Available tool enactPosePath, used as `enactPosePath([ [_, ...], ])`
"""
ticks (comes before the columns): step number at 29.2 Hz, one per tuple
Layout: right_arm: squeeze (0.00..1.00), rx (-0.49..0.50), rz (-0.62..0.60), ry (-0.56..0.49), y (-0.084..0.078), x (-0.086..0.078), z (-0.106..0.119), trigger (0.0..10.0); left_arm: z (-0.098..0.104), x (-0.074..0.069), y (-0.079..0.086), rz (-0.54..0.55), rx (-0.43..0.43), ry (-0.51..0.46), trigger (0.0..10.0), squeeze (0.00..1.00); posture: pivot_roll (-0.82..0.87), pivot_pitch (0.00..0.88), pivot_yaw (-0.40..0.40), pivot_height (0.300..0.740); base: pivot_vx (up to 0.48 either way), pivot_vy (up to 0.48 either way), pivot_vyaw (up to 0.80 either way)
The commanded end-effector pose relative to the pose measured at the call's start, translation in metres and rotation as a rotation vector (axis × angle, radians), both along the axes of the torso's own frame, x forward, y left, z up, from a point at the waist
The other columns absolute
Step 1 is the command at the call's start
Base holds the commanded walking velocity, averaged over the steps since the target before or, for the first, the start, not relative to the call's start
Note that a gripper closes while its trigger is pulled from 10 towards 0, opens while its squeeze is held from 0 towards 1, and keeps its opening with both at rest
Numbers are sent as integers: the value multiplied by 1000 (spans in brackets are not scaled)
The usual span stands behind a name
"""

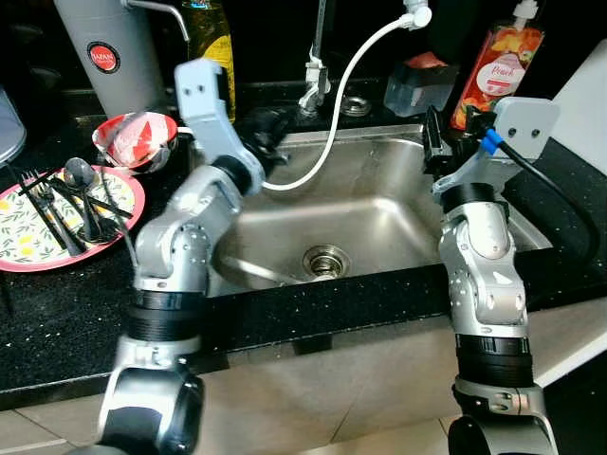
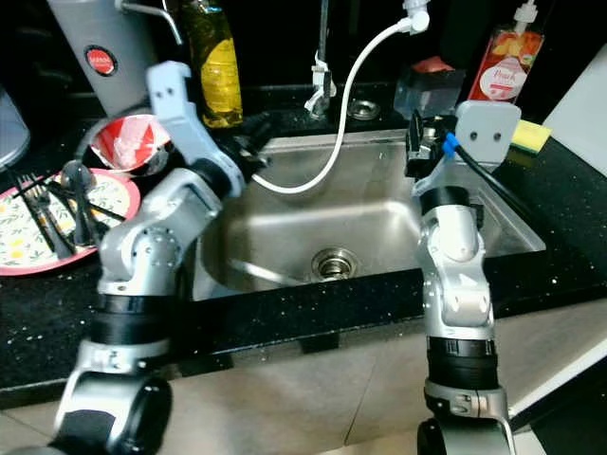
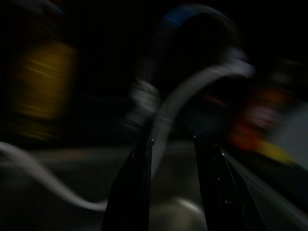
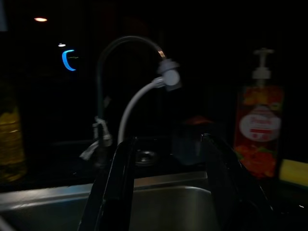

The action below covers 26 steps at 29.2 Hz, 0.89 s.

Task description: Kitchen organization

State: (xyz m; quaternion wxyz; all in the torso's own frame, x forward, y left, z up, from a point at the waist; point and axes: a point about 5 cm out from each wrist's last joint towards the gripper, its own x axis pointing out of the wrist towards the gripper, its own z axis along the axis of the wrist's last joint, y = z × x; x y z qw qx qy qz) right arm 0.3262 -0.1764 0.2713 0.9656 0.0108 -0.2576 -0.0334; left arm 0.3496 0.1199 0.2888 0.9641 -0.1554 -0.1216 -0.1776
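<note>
- Fingers of the left gripper (image 1: 268,133) stand apart with nothing between them, poised over the back left corner of the sink (image 1: 379,204), just beside the white hose (image 1: 332,128).
- Right gripper (image 1: 436,142) has its two black fingers spread too, holding nothing, above the back right rim of the sink, close to the clear container (image 1: 419,83) behind the basin.
- White hose curves down from the faucet head (image 1: 415,15) behind the sink and into the basin, running on to the left past the left gripper.
- Peach soap bottle (image 1: 498,59) stands behind the sink's right corner, just past the right gripper; a yellow sponge (image 2: 529,136) lies beside it.
- Drain (image 1: 325,260) sits in the middle of the sink floor, well below both grippers.
- Red bowl (image 1: 136,139) rests on the black counter (image 1: 57,313) left of the sink, near the left arm's elbow.
- Floral plate (image 1: 38,227) lies farther left of the sink, carrying black forks (image 1: 47,204) and a spoon (image 1: 83,185).
- Yellow oil bottle (image 1: 211,43) and a grey flask (image 1: 104,52) stand behind the sink's left side.
</note>
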Motion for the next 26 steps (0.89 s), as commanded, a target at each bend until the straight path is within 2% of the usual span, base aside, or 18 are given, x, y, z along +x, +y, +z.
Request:
enactPosePath([
  [1, 0, 8, 5, 16, 1, 1, -2, 10000, 4, 4, 20, 136, 11, -15, 10000, 0, 95, 0, -15, 740, 0, 0, 0],
  [3, 0, 7, 8, 17, 1, 1, -2, 10000, 5, 4, 30, 191, 7, -12, 10000, 0, 98, 0, -16, 740, 0, 0, 0],
  [6, 0, 7, 9, 17, 2, 1, -3, 10000, 4, 3, 34, 215, 15, -9, 10000, 0, 98, 0, -16, 740, 0, 0, 0],
  [8, 0, 6, 12, 17, 2, 2, -2, 10000, 1, 2, 41, 277, 27, 22, 10000, 0, 102, 0, -18, 740, 0, 0, 0],
  [21, 0, 3, 15, 16, 3, 2, -2, 10000, -3, -3, 39, 287, 41, 32, 10000, 0, 104, 0, -15, 740, 0, 0, 0],
  [24, 0, 3, 15, 16, 3, 2, -2, 10000, -3, -3, 40, 296, 55, 29, 10000, 0, 105, 0, -14, 740, 0, 0, 0],
  [26, 0, 3, 14, 15, 3, 2, -2, 10000, 0, -5, 40, 308, 113, -5, 10000, 0, 106, 0, -12, 740, 0, 0, 0],
])
